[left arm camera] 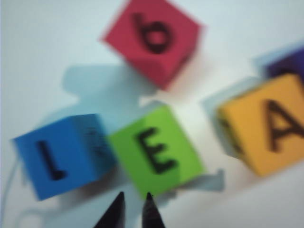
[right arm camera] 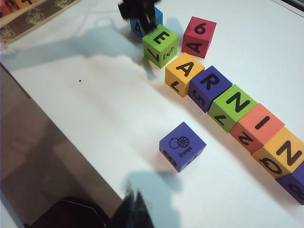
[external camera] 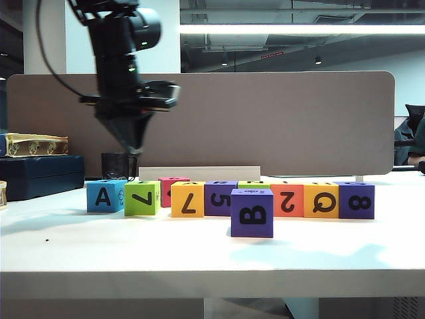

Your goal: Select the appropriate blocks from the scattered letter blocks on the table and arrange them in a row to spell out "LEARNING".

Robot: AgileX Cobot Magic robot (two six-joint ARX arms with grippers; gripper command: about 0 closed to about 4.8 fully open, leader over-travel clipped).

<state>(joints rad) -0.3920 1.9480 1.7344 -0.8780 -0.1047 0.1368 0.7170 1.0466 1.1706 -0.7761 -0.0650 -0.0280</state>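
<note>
Behind the table's rear edge, a wide grey-brown partition panel (external camera: pixel 265 119) with rounded top corners. Near the rear left corner, a dark blue flat box (external camera: pixel 40 174), and on top of it a pale yellow tray-like piece (external camera: pixel 34 144) with raised shapes. Just right of that box, a small black mesh cup (external camera: pixel 117 165). Along the rear edge toward the middle, a low white strip (external camera: pixel 199 173). Overhead, a long lit ceiling lamp (external camera: pixel 299 29).

Left arm: black, raised over the table's left side, wrist angled downward.
Left gripper (left arm camera: pixel 134 209): dark pointed fingertips nearly together, gripping nothing.
Right gripper (right arm camera: pixel 133 202): raised high near the table's edge, black fingertips together, empty.
</note>
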